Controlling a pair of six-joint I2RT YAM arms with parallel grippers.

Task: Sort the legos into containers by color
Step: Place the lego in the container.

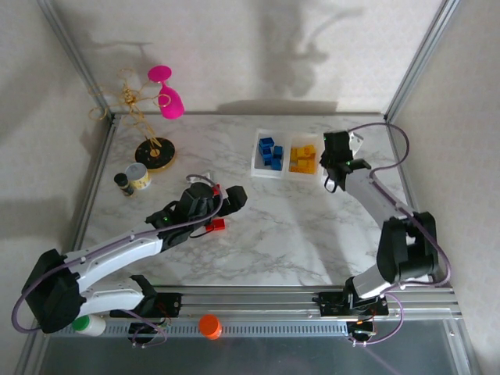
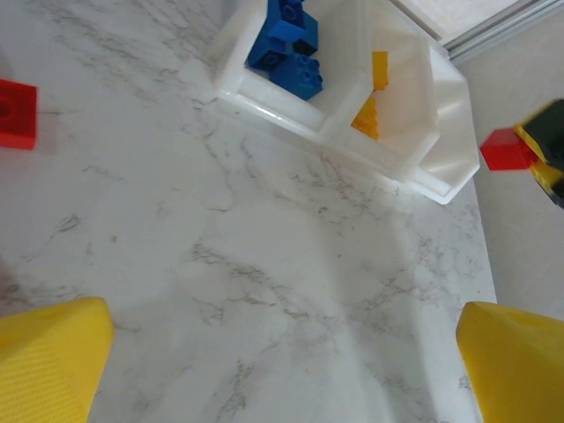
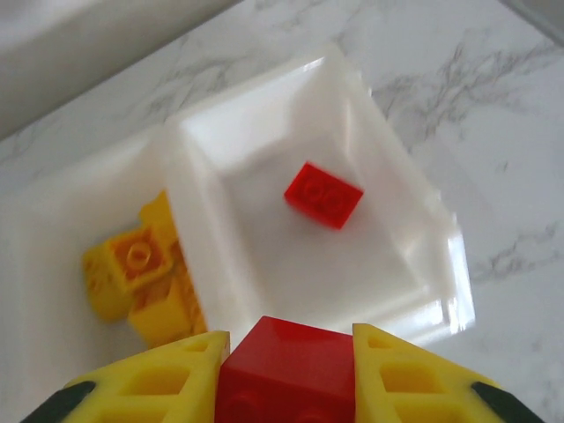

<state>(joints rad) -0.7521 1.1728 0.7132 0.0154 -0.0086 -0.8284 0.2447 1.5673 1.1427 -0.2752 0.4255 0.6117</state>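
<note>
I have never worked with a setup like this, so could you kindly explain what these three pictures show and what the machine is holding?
These are two robot arms bolted at the near edge of a marble table. One picture looks down from above; the other two come from cameras on each wrist. The right end effector is shut on a red lego, above the end tray of the containers, where another red brick lies. The other trays hold blue legos and yellow legos. The left end effector is open and empty over the table, near a loose red piece. At the back stand a pink goblet and a small tin.
</note>
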